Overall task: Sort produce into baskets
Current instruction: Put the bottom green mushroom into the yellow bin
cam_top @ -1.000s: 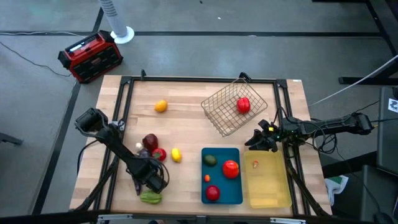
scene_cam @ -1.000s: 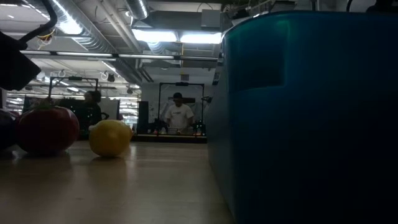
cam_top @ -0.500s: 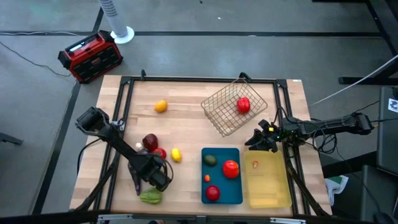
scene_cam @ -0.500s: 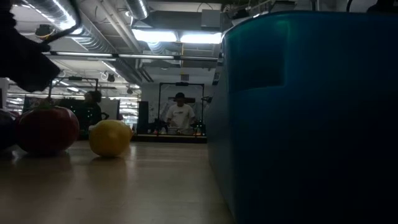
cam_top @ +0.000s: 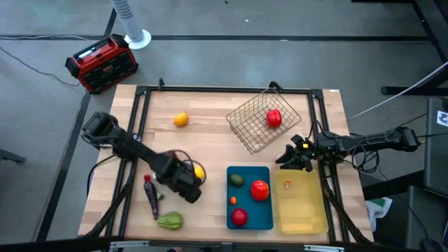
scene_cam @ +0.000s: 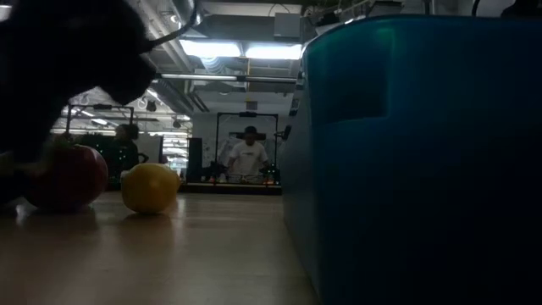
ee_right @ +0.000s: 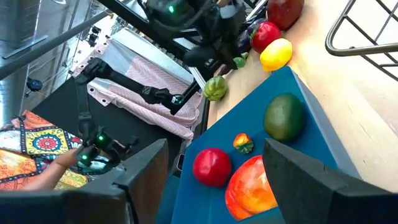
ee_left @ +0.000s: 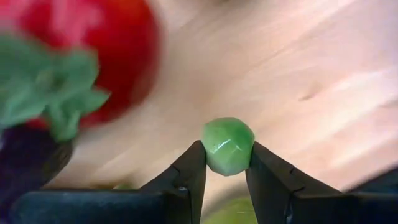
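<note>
High view: the left tool [cam_top: 187, 187] sits near the surface's front edge, left of the blue tray [cam_top: 267, 219]; the right tool [cam_top: 288, 159] waits, spread, by the yellow tray [cam_top: 304, 217].

Left wrist view: its fingers [ee_left: 189, 171] pinch a small green vegetable [ee_left: 227, 145] beside a red tomato [ee_left: 93, 53].

Low view: a lemon [scene_cam: 150, 187] rests on the surface.

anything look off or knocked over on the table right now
The wire basket sits upright, a red fruit resting in it. Both trays, blue and yellow, sit flat. Nothing looks spilled or damaged.
</note>
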Motion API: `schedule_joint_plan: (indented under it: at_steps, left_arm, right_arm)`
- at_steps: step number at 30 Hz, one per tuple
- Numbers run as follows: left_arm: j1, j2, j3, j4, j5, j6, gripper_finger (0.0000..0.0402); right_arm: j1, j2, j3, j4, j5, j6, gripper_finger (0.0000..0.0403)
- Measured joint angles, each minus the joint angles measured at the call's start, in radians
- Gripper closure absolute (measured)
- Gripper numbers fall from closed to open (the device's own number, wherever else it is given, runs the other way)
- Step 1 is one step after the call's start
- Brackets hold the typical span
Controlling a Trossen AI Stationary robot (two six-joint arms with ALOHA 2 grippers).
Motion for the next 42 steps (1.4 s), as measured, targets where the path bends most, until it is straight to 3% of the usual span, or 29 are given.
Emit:
schedule_joint_plan:
  at_steps: [9,15,25,33,42]
  left_arm:
    - [0.142,-0.048,0.000,0.402,-0.042,0.154,0.0301]
    - [0.229,-0.047,0.000,0.742,-0.184,0.344,0.0300]
    - [0.316,-0.016,0.000,1.141,-0.435,0.728,0.0300]
    - [0.330,0.126,0.036,1.484,-0.446,0.979,0.0300]
    - [0.329,0.298,0.191,1.564,-0.446,1.145,0.0300]
  right_arm:
    - [0.000,0.000,0.000,0.001,0.044,-0.001,0.0145]
    - [0.000,0.000,0.000,0.001,0.140,-0.001,0.0146]
    - [0.000,0.000,0.000,0.014,0.223,-0.001,0.0146]
    - [0.000,0.000,0.000,0.110,0.243,0.002,0.0146]
    - [0.000,0.000,0.000,0.220,0.251,0.003,0.0146]
